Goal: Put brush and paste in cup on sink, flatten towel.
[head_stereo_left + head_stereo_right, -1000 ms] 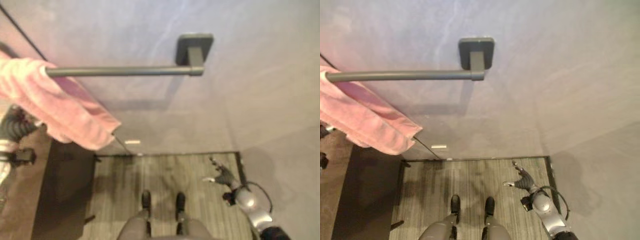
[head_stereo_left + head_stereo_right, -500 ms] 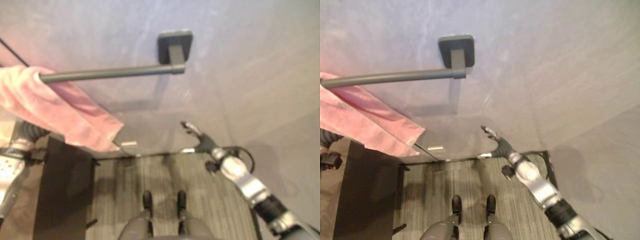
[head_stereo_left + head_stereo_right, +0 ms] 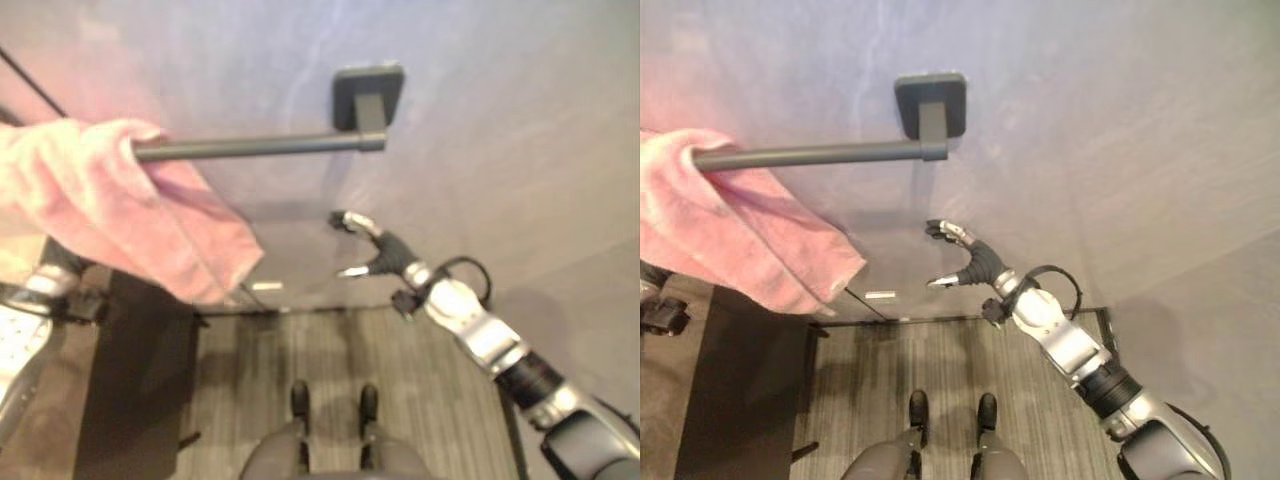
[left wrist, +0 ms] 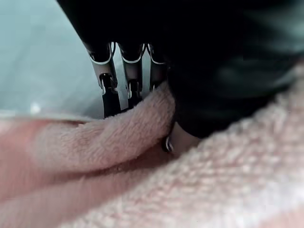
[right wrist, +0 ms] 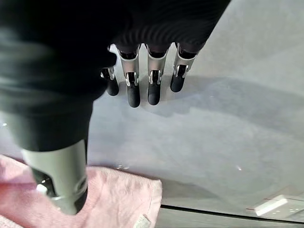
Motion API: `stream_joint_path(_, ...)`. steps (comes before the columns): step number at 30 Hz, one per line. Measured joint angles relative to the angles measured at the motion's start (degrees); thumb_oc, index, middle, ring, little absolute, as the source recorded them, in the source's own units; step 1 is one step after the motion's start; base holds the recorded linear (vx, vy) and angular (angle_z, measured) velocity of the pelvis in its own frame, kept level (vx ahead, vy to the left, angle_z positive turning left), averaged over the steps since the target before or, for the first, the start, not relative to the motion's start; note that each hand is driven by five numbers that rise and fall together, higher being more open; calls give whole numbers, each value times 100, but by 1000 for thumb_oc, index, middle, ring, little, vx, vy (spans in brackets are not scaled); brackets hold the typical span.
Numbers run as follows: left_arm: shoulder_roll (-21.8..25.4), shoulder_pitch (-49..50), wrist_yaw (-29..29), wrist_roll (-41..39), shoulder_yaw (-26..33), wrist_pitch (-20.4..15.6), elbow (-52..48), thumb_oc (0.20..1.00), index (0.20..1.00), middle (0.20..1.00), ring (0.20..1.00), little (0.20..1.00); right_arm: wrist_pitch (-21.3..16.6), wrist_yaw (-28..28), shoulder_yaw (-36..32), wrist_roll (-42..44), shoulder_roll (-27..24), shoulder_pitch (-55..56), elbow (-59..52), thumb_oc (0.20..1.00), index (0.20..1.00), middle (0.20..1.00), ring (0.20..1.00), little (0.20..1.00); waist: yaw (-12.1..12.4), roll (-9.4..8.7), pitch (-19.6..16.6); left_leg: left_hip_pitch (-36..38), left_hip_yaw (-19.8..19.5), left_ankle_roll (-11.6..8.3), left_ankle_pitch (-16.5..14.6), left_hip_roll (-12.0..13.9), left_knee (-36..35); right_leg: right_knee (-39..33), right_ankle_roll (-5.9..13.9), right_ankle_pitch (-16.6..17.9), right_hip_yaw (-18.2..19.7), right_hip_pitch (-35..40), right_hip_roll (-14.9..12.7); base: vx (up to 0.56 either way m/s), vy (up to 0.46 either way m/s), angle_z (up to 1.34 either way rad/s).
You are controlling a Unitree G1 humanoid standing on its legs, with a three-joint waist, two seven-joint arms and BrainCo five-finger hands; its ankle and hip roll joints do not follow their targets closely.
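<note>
Nearest, at 6 o'clock: striped floor (image 3: pixel 940 360) running up to the foot of the wall, between a dark cabinet and the right arm.
Cabinet (image 3: pixel 135 390): dark block at 8 o'clock, below the towel's hanging corner.
Right hand (image 3: pixel 975 262): raised in front of the wall at about 6 o'clock from the bar's mount; fingers spread and relaxed, thumb apart, holding nothing. Its wrist view shows the fingers (image 5: pixel 154 78) straight before bare wall, with the towel's lower corner past the thumb.
Left hand (image 4: pixel 209 71): in its wrist view it is pressed into the pink cloth, a fold bunched between the dark-tipped fingers (image 4: pixel 110 90) and the palm; the tips are sunk in the fold, so I cannot tell whether they pinch it or only push.
Towel (image 3: pixel 120 215): pink, draped over the bar's left end at 9 o'clock, bunched and rumpled, its lower corner hanging at a slant toward the cabinet.
Bar (image 3: pixel 830 153): dark rod, level, running from the towel to its mount; the stretch between them is bare.
Mount (image 3: pixel 931 103): dark square plate on the wall at 12 o'clock.
Wall (image 3: pixel 520 120): pale grey, farthest back, meeting a side wall at 3 o'clock.
</note>
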Motion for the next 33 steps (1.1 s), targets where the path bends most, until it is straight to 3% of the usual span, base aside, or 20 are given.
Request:
stream_joint_path(7,-110,669,-257,211,449,-47,-448,492,492,492,492,492,-12,52,-487,-78,-116,559,-78,1000,1000,1000,1000,1000,104,167,19,136,-57,-22,-15,16,0,0,-54,-38,-55,159,17,14,-32,4)
stream_joint_path(13,-197,774,-457,332,393,-63,-451,473,473,473,473,473,-11,102,-672,-78,-165,906,-170,1000,1000,1000,1000,1000,101,275,-2,304,-129,-27,-18,30,0,0,-72,-79,-114,354,34,5,-24,6)
stream_joint_path(15,-215,771,-533,328,154,-62,-448,388,388,388,388,388,-12,120,-673,-78,-166,907,-170,1000,1000,1000,1000,1000,99,306,-22,321,-131,-29,-20,34,-1,0,-72,-79,-115,372,37,0,0,0)
stream_joint_path(16,-240,774,-556,329,80,-56,-437,282,282,282,282,282,-12,124,-673,-78,-168,921,-170,1000,1000,1000,1000,1000,95,324,-34,321,-128,-30,-20,36,-1,0,-73,-78,-117,372,37,0,0,0)
stream_joint_path(17,-237,773,-557,331,19,-45,-438,241,241,241,241,241,-12,126,-672,-78,-179,937,-170,1000,1000,1000,1000,1000,97,340,-46,328,-132,-31,-17,36,-1,1,-73,-77,-125,384,37,0,0,0)
stream_joint_path(20,-293,836,-594,320,123,-36,-500,282,282,282,282,282,-13,125,-674,-77,-184,948,-171,1000,1000,1000,1000,1000,105,383,-86,420,-143,-39,-22,36,-2,1,-79,-85,-128,483,37,11,-23,1)
stream_joint_path(23,-300,1069,-621,339,373,-40,-578,379,379,379,379,379,-16,126,-730,-75,-212,1017,-173,1000,1000,1000,1000,1000,104,393,-109,500,-155,-55,-35,43,-2,0,-80,-107,-142,569,42,0,0,0)
stream_joint_path(29,-228,1313,-622,454,334,45,-627,291,291,291,291,291,-14,203,-691,-64,-193,1162,-171,1000,1000,1000,1000,1000,113,465,-158,498,-153,-56,-35,50,-2,1,-83,-108,-148,565,47,0,0,0)
stream_joint_path(30,-211,1299,-620,454,309,60,-627,423,423,423,423,423,-14,219,-684,-62,-193,1162,-171,1000,1000,1000,1000,1000,112,470,-168,499,-152,-56,-35,51,-2,1,-84,-108,-147,566,48,0,0,0)
stream_joint_path(32,-169,1208,-617,443,252,65,-628,567,567,567,567,567,-14,220,-682,-57,-192,1160,-171,1000,1000,1000,1000,1000,110,472,-173,498,-152,-55,-34,50,-2,1,-83,-108,-149,567,49,0,0,0)
stream_joint_path(33,-169,1192,-617,443,243,64,-626,1000,1000,1000,1000,1000,-14,221,-680,-56,-194,1162,-171,1000,1000,1000,1000,1000,109,471,-174,498,-151,-55,-33,49,-2,2,-83,-108,-148,568,49,0,0,0)
